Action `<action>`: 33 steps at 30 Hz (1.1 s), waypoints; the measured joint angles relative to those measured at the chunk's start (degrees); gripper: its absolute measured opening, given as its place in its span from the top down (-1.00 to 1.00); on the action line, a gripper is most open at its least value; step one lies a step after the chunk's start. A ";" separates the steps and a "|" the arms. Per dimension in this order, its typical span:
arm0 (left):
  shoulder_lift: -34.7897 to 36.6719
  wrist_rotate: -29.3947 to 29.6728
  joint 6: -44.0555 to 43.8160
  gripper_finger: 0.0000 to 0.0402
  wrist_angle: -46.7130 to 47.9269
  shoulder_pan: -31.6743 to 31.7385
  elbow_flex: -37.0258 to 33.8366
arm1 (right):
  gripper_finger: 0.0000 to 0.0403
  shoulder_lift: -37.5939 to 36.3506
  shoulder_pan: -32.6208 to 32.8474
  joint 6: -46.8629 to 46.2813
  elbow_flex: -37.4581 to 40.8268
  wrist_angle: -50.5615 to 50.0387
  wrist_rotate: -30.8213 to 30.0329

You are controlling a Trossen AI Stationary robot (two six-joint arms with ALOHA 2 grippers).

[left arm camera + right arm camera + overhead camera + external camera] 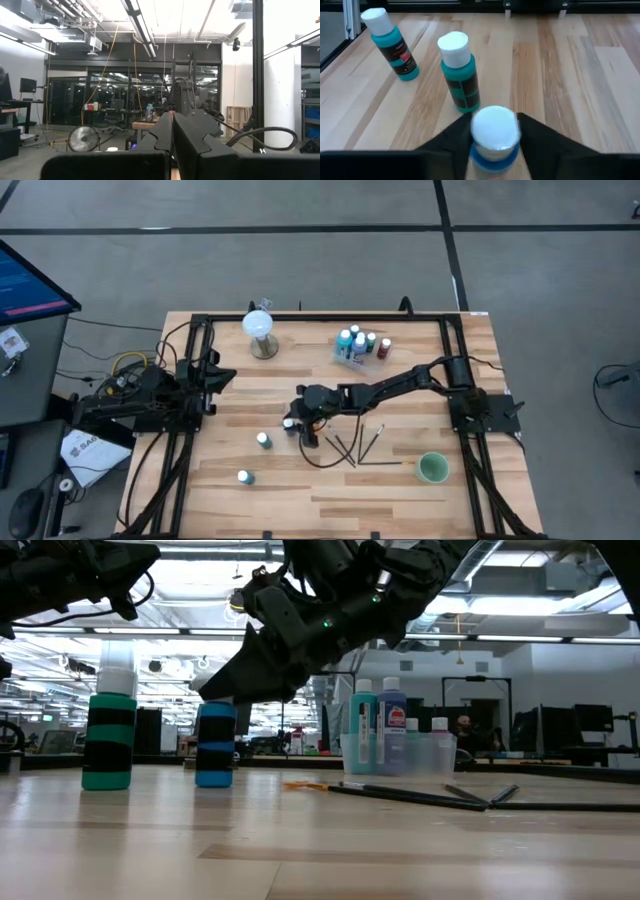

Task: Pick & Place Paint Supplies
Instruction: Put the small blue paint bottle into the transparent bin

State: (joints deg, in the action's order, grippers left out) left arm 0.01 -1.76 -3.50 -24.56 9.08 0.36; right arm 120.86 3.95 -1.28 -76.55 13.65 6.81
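My right gripper (297, 420) reaches to the middle of the table and is shut on a blue paint bottle (495, 150) with a white cap; in the low view its fingers hide the cap of that blue bottle (215, 750). Two teal white-capped bottles (461, 75) (390, 45) stand upright just beyond it, toward the near left (263, 439) (244, 477). Several thin dark paintbrushes (352, 445) lie flat on the table to the right, one orange-tipped (300, 785). My left gripper (172, 140) is shut and parked at the table's left edge (205, 375). My right gripper has the blue bottle's white cap (495, 127) between its two fingers (457, 137), one on each side. They come slanting down from the table's right. The bottle is upright with its base on the table (215, 783).
A clear tub (355, 348) holding more bottles sits at the far middle right. A white globe on a round base (260, 330) stands at the far edge, a green cup (432, 468) at the near right. Bare wood lies along the near edge.
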 joint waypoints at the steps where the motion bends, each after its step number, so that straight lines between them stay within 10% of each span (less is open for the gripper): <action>1: 0.00 0.01 0.00 0.99 0.00 -0.02 0.00 | 0.44 0.00 0.00 0.02 -0.01 -0.20 0.02; 9: 0.00 0.00 0.01 0.99 0.00 -0.02 0.02 | 0.47 -3.74 -0.51 -0.41 0.22 -3.70 -1.08; 20: 0.00 0.02 0.01 0.99 0.00 0.00 0.02 | 0.47 -35.84 -5.44 6.20 0.50 -37.64 -18.07; 33: 0.00 0.02 -0.01 0.99 -0.02 -0.01 0.01 | 0.47 -64.52 -7.70 -16.52 31.55 -34.15 -43.96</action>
State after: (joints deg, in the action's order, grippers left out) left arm 0.01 -1.74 -3.51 -24.58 9.07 0.37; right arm 56.34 -3.76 -17.80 -45.01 -20.50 -37.15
